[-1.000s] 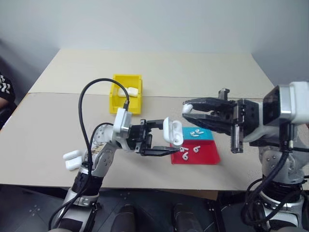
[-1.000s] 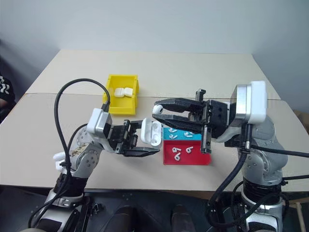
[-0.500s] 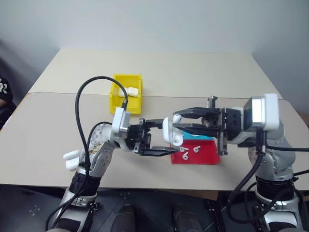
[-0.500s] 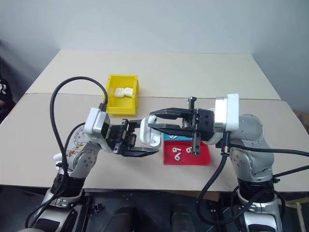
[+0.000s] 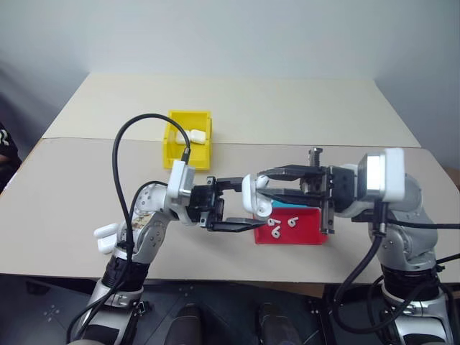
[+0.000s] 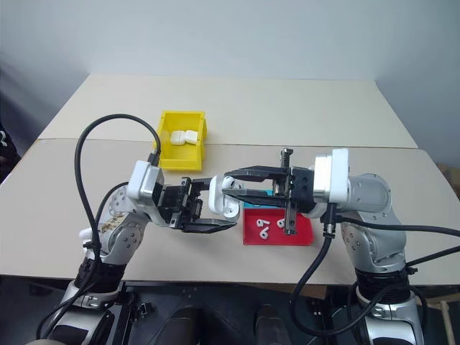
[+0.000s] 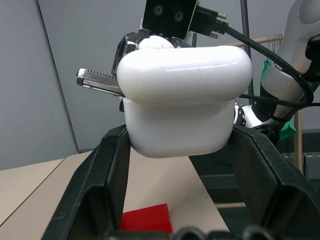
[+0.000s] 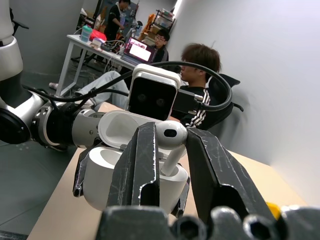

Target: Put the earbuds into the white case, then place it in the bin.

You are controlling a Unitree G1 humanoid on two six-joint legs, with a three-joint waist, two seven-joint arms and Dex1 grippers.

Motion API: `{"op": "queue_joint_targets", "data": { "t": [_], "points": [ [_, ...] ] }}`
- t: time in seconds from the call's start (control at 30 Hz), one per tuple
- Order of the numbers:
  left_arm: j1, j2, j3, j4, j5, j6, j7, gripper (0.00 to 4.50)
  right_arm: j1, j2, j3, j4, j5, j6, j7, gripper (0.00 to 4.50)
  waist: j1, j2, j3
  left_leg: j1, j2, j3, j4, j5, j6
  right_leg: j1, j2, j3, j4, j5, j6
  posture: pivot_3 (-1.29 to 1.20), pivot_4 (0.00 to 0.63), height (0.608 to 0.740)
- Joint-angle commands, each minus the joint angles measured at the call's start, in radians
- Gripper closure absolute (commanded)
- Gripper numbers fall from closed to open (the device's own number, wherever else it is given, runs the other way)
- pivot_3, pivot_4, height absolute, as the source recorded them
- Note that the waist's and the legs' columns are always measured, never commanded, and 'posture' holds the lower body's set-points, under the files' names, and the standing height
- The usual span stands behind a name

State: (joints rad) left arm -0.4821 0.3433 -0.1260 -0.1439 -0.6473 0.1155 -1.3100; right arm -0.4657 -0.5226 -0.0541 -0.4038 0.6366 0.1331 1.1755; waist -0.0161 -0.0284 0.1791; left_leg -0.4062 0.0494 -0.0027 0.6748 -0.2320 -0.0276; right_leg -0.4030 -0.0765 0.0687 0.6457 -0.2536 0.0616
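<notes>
A beige bench [image 5: 302, 108] stands against a plain grey wall, with the yellow bin [image 5: 188, 140] just left of centre and a red-and-teal tray [image 5: 305, 228] near centre. Above the tray's left edge, the left pincer [image 5: 241, 205] clamps the open white case [image 5: 256, 195] while the right pincer [image 8: 167, 150] pinches an earbud [image 8: 171, 136] over it. People sit at a desk beyond the bench.

This is a robotics lab or shared workroom: a plain beige table [image 5: 237, 108] stands against bare grey walls, and behind it people [image 8: 197, 65] sit at a desk [image 8: 87, 47] with an open laptop [image 8: 140, 52], near shelves [image 8: 162, 20] of gear.
</notes>
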Motion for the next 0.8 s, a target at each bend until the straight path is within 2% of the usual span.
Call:
{"op": "queue_joint_targets", "data": {
  "t": [0.03,0.2,0.37,0.63,0.8],
  "points": [
    [-0.015,-0.01,0.003,-0.033,-0.009,-0.005,0.003,1.79,0.002,-0.014,0.006,-0.008,-0.015,-0.029,0.003,3.82,0.0,0.0,0.0,0.0,0.0,0.0,0.0,0.0,0.0,0.0,0.0,0.0,0.0,0.0,0.0,0.0,0.15,0.74],
    [-0.019,-0.012,0.003,-0.028,-0.007,-0.007,0.003,1.79,0.001,-0.013,0.007,-0.002,-0.015,-0.044,0.007,3.82,0.0,0.0,0.0,0.0,0.0,0.0,0.0,0.0,0.0,0.0,0.0,0.0,0.0,0.0,0.0,0.0,0.15,0.74],
    [-0.032,-0.009,0.008,-0.012,-0.004,-0.006,-0.001,1.79,-0.004,-0.021,0.013,-0.002,-0.028,-0.06,0.008,2.26,0.0,0.0,0.0,0.0,0.0,0.0,0.0,0.0,0.0,0.0,0.0,0.0,0.0,0.0,0.0,0.0,0.15,0.74],
    [-0.025,-0.008,0.007,-0.001,0.017,-0.017,-0.003,1.79,-0.001,-0.048,0.005,0.002,-0.027,-0.048,0.011,2.26,0.001,0.0,0.0,0.0,0.0,0.0,0.0,0.0,0.0,0.0,0.0,0.0,0.0,0.0,0.0,0.0,0.15,0.74],
    [0.047,0.076,0.033,-0.009,0.046,-0.048,-0.051,1.79,-0.034,-0.185,-0.067,0.014,0.055,0.093,0.015,2.26,-0.002,0.0,0.0,0.0,0.0,0.0,-0.001,0.0,0.0,0.0,0.0,0.0,-0.001,0.0,0.0,0.0,0.15,0.74]
  ]
}}
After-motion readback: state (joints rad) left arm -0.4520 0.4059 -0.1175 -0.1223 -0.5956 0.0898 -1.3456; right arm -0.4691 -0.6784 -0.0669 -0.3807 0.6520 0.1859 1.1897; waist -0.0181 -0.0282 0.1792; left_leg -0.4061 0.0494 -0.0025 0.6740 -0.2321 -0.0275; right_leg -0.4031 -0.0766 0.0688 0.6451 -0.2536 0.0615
